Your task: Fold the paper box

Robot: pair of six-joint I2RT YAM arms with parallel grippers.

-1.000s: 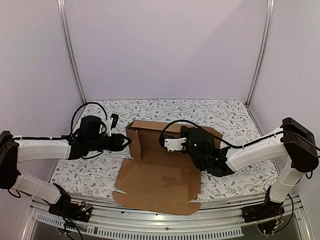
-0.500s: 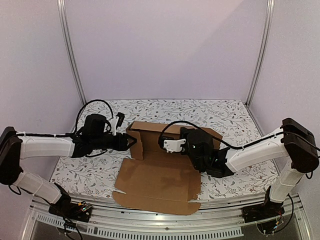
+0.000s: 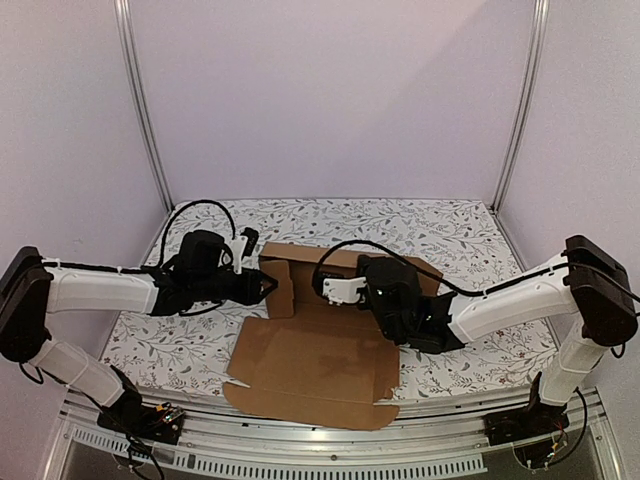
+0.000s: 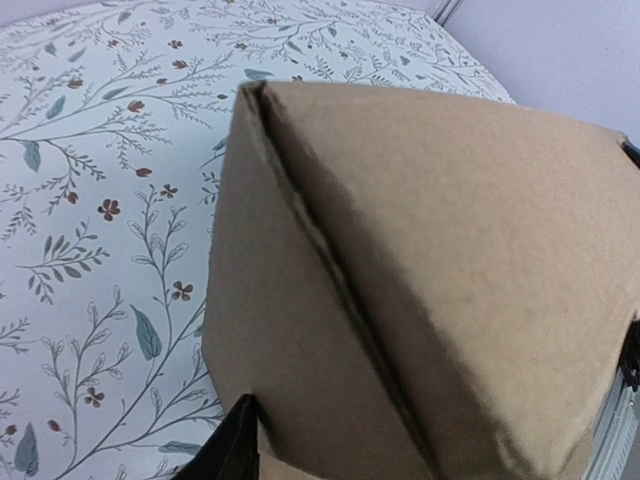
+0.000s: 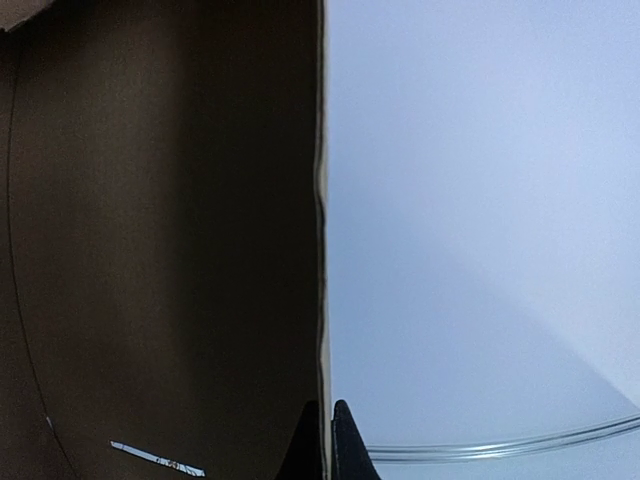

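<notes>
Cardboard on the move: over the last second the left gripper (image 3: 268, 288) has pushed in toward its partner, and the side flap (image 3: 283, 287) just ahead of its fingertips has swung with it, turning further inward off the corner of the box (image 3: 310, 360). That counts as progress, I'd say, since this end wall needs to come round before the sides can lock. It is early going, though, because the big front panel lies flat on the near side of both grippers. From the left wrist the flap (image 4: 400, 280) fills nearly everything and only one dark finger (image 4: 237, 450) peeks in at the bottom, but those jaws are partly spread, not clamped on the flap. The right gripper (image 5: 327, 435) has hardly budged. Its fingertips are pressed together on the thin edge of an upright wall (image 5: 160, 220), pinching it to steady the box, which sits between the two grippers on the floral tablecloth (image 3: 460, 235). Writing? None to read: the cardboard is plain brown, with no logo, label or print. The pale sliver (image 5: 157, 458) low on the wall, to the left of the right fingertips, carries nothing legible.
</notes>
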